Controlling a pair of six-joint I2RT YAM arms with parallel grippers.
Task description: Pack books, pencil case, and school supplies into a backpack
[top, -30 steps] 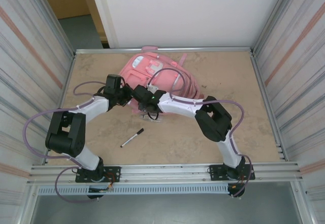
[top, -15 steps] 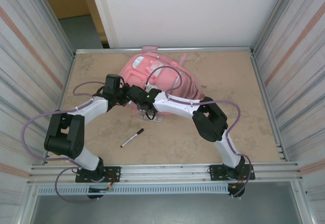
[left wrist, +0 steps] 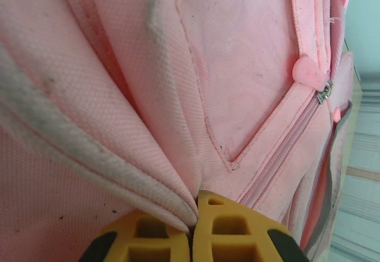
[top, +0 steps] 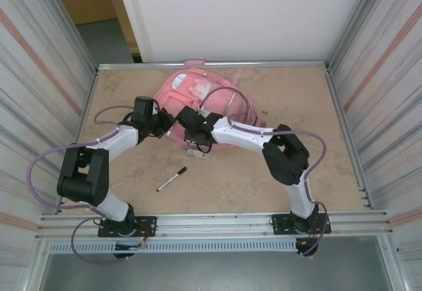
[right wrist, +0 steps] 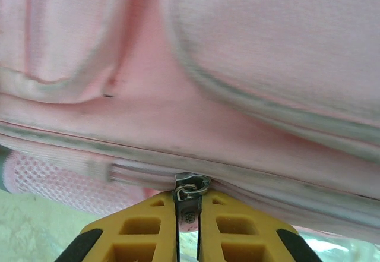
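The pink backpack (top: pixel 206 99) lies at the back middle of the table. My left gripper (top: pixel 165 124) is at its left side, and in the left wrist view it (left wrist: pixel 193 229) is shut on a fold of the pink fabric (left wrist: pixel 148 173). My right gripper (top: pixel 187 121) is at the backpack's near edge. In the right wrist view it (right wrist: pixel 188 226) is shut on the zip pull (right wrist: pixel 189 216), just below the metal slider (right wrist: pixel 191 185). A white marker pen (top: pixel 171 179) with a black cap lies on the table in front. The books and the pencil case are out of view.
Metal rails (top: pixel 211 64) edge the tan table (top: pixel 297 99), and corrugated walls stand on both sides. A pink mesh pocket (right wrist: pixel 50 182) shows under the zip line. Something small and pale (top: pixel 195 152) sticks out at the backpack's near edge.
The right gripper's fingers have closed onto the zip pull. The right elbow has swung a little to the right. The left arm has held still on its fold.
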